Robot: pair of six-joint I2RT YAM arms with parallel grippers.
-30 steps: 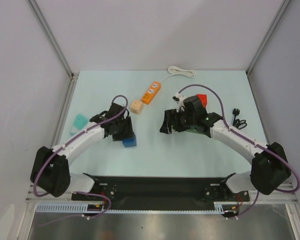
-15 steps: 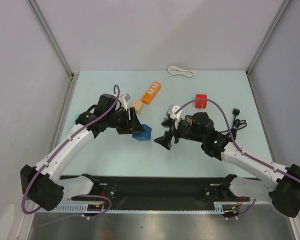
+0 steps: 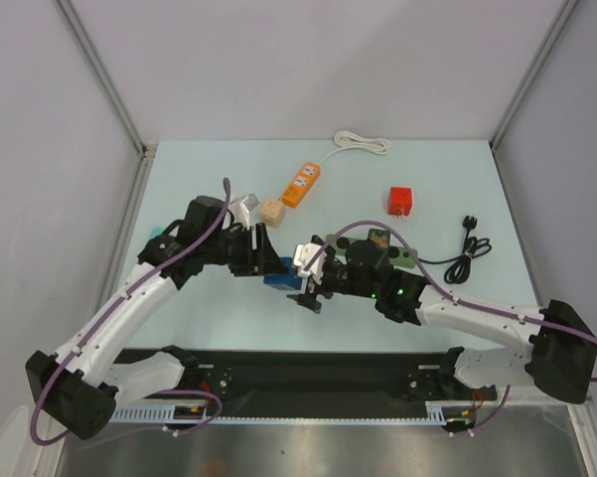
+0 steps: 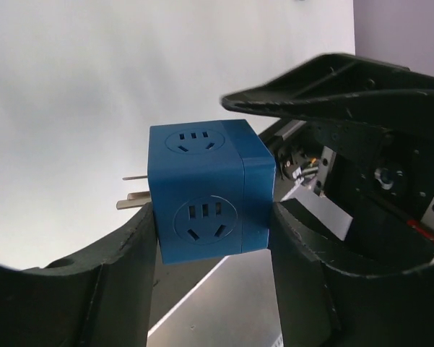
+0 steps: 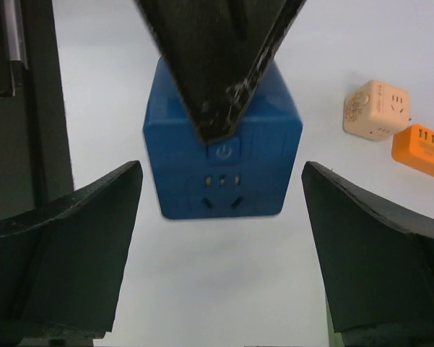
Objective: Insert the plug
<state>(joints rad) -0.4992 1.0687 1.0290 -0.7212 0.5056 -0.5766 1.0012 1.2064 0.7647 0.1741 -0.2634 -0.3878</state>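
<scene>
- Holding the blue cube adapter (image 4: 206,191) clear of the table (image 3: 427,169), near the middle of the work area, its three flat prongs (image 4: 133,191) sticking out sideways, bare and unobstructed.
- Pinching that adapter across two opposite faces with the left gripper (image 4: 213,231), fingers pressed flat against the plastic.
- Hovering the right gripper (image 5: 220,195) just beside the adapter, facing the side with the power button, fingers spread wide to either side and touching nothing.
- Leaving the orange power strip (image 3: 302,184) lying toward the back of the table, well apart from the blue cube adapter, with a beige cube adapter (image 3: 271,212) just beside its near end and its white cord (image 3: 363,142) coiled behind.
- Leaving a red cube (image 3: 401,200) and a black cord (image 3: 467,253) lying on the right side, untouched.
- Judging progress: pickup done, with the adapter lifted and gripped; insertion not yet begun.
- Remaining, by judgement: settling which gripper carries the adapter, turning the prongs toward a socket, most likely one on the orange power strip, then bringing it across and pressing it home.
</scene>
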